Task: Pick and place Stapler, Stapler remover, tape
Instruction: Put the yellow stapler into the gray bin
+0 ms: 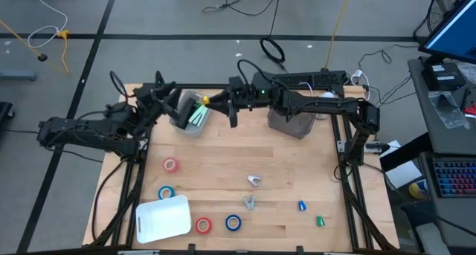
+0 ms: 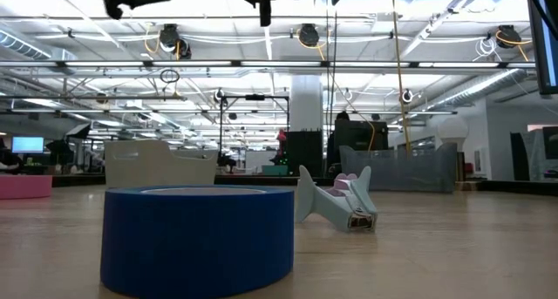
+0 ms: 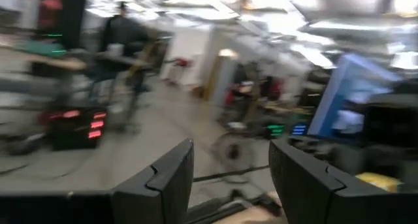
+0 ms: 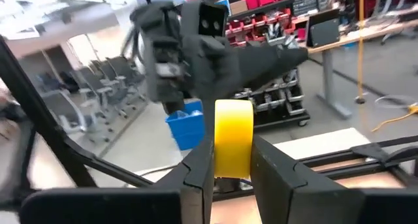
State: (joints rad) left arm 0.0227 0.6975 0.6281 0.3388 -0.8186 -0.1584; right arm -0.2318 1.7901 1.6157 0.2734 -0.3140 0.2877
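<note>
A yellow tape roll [image 4: 233,138] is held edge-on between the fingers of the right gripper [image 4: 232,168], which is raised above the bench [image 1: 282,173] just beside a clear bin [image 1: 187,114]; in the high view the same roll shows as a yellow spot [image 1: 205,100] at the gripper tip. The roll is judged light and stiff, a hard ring whose flat sides take the pinch well, though its smooth surface could slip if the grip is loosened too early. The left gripper [image 3: 232,178] is raised on the other side of that bin, its fingers standing apart with nothing between them. Below and nearer than the right gripper, the other rolls lie flat on the bench: a red one [image 1: 170,164], a blue one [image 1: 165,192], another red [image 1: 203,225] and another blue [image 1: 233,223]. These are best taken across the ring wall, one finger inside the core, or across the full width. A white tray [image 1: 162,218] lies beside them.
</note>
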